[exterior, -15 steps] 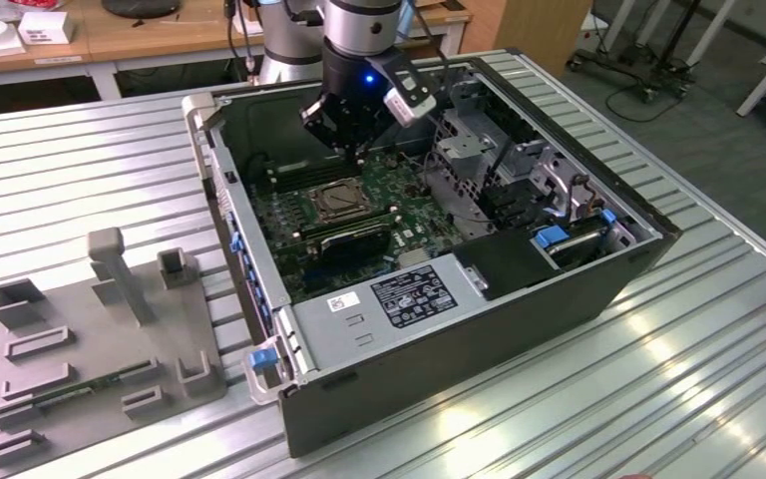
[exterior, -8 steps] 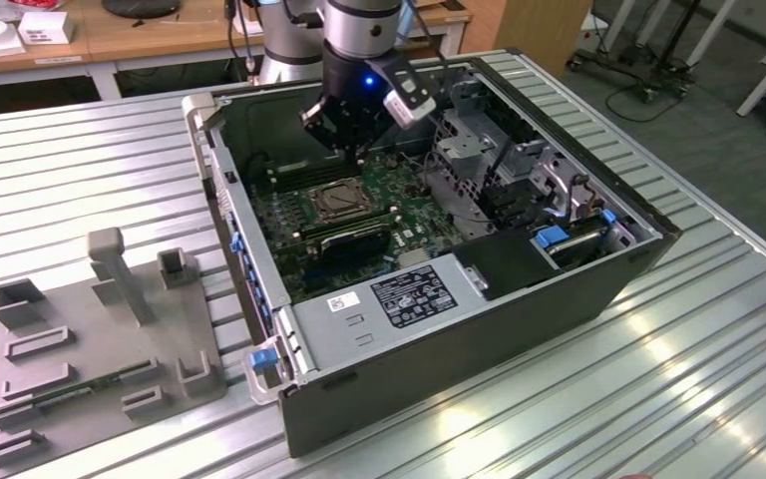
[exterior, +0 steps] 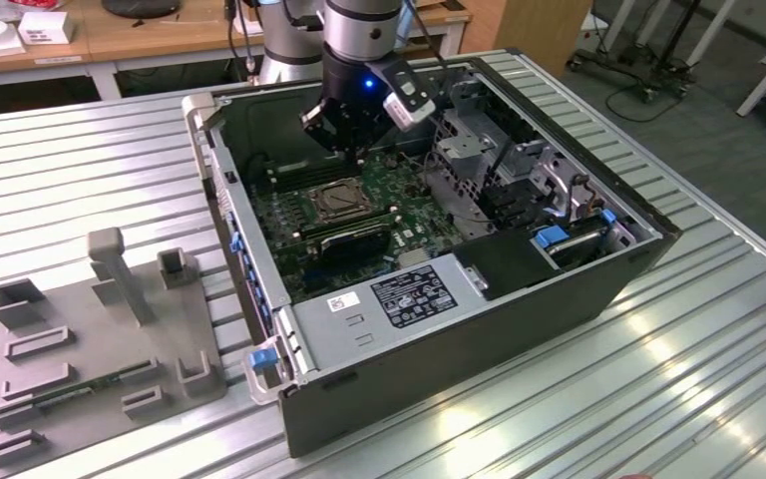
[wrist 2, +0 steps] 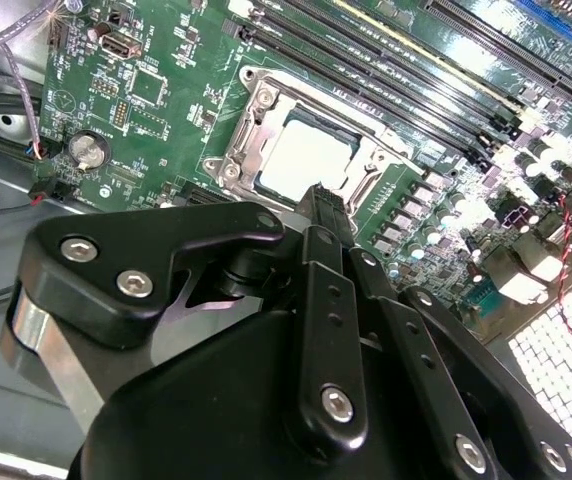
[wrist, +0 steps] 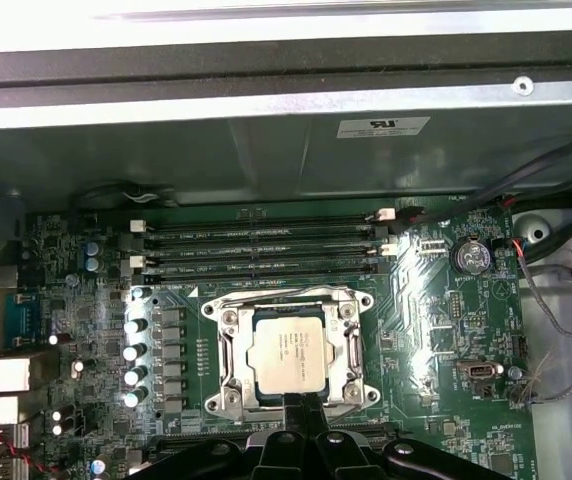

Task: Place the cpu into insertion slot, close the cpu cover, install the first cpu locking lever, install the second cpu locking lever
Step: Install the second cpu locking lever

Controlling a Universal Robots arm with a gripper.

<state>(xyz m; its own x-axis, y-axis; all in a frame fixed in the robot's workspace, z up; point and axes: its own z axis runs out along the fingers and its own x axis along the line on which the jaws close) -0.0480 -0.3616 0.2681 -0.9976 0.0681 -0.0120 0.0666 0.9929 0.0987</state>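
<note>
cpu (wrist: 287, 352) sits flat in insertion slot (wrist: 228, 395), printed face up, text too small to read; square. cpu cover (wrist: 288, 299) down around it. Gripper (wrist: 304, 402) just above, fingers pressed together, empty.

The cpu (wrist: 289, 348), a small flat square chip with a pale silvery top, lies flat in the insertion slot (wrist: 228, 352), just ahead of the black gripper (wrist: 304, 405) tips and below them. In the second wrist view the cpu (wrist 2: 304, 160) shines almost white, seated level inside the slot. The cpu cover (wrist: 288, 300), a thin silver-grey metal frame with a cut-out centre, lies closed down around the chip, its rim bordering all four sides. From the exterior view the insertion slot (exterior: 334, 200) sits on the green board, beneath the gripper (exterior: 343, 150).
</note>
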